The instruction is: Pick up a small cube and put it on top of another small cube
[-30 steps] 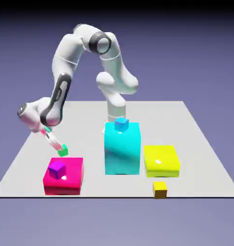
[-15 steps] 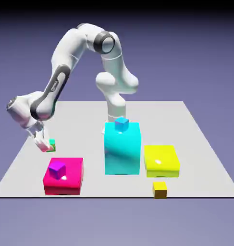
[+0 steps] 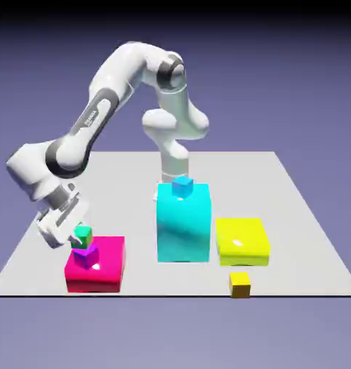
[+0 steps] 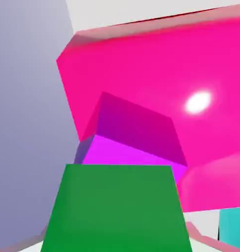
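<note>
Fingertips mostly behind green cube (image 4: 117,209)

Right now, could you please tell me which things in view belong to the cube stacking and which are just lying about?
Part of the job:
- small green cube
- small purple cube

Just lying about:
- small blue cube
- small yellow cube
- large cyan block
- flat yellow block

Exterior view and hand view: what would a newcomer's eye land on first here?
Probably the tall cyan block mid-table, with a small blue cube on top. Next, at the exterior view's left, the green cube at the gripper, just above the purple cube on the magenta block, which fills much of the hand view.
</note>
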`<control>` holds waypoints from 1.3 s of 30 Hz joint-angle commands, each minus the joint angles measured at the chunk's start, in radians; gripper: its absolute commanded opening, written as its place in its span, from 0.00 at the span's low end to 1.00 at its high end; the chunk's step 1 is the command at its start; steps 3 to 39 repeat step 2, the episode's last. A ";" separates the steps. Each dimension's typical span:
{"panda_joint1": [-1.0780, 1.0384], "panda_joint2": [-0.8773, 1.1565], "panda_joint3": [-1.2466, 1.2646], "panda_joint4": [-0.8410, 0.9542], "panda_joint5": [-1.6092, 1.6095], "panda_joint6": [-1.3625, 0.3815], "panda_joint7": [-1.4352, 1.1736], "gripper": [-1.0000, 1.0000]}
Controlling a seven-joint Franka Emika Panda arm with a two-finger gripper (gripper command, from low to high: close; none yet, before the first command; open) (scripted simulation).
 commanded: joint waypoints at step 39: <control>-0.015 -0.043 -0.027 0.053 -0.048 -0.087 0.036 1.00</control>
